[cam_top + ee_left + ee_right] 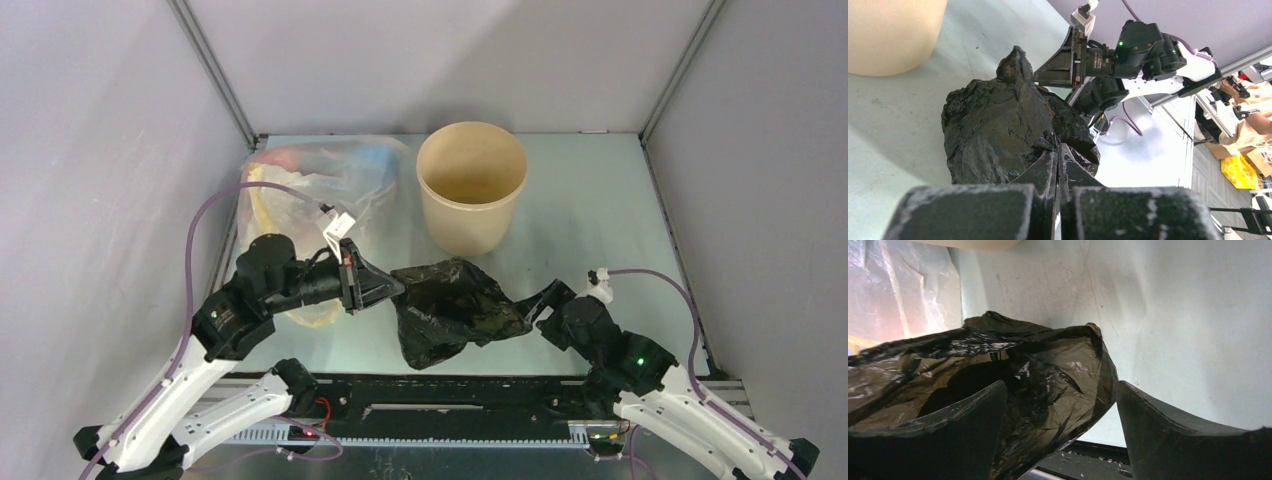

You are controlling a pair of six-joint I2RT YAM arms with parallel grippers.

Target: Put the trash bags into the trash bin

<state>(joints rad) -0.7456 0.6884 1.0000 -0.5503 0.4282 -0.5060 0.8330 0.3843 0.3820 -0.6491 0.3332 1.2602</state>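
The black crinkled trash bag (455,312) hangs from my left gripper over the table in front of the tan trash bin (470,225), which stands upright behind it. My left gripper (397,290) is shut on the bag's left edge; in the left wrist view its fingertips (1058,150) pinch the black film (998,125). My right gripper (545,302) is open at the bag's right end. In the right wrist view the bag (1038,370) lies between its spread fingers (1168,430), not clamped. The bin also shows in the left wrist view (888,35).
A translucent clear bag (310,185) with yellow, red and blue tints lies at the back left, behind my left arm, and shows in the right wrist view (903,290). Grey walls enclose the table. A black rail (450,400) runs along the near edge.
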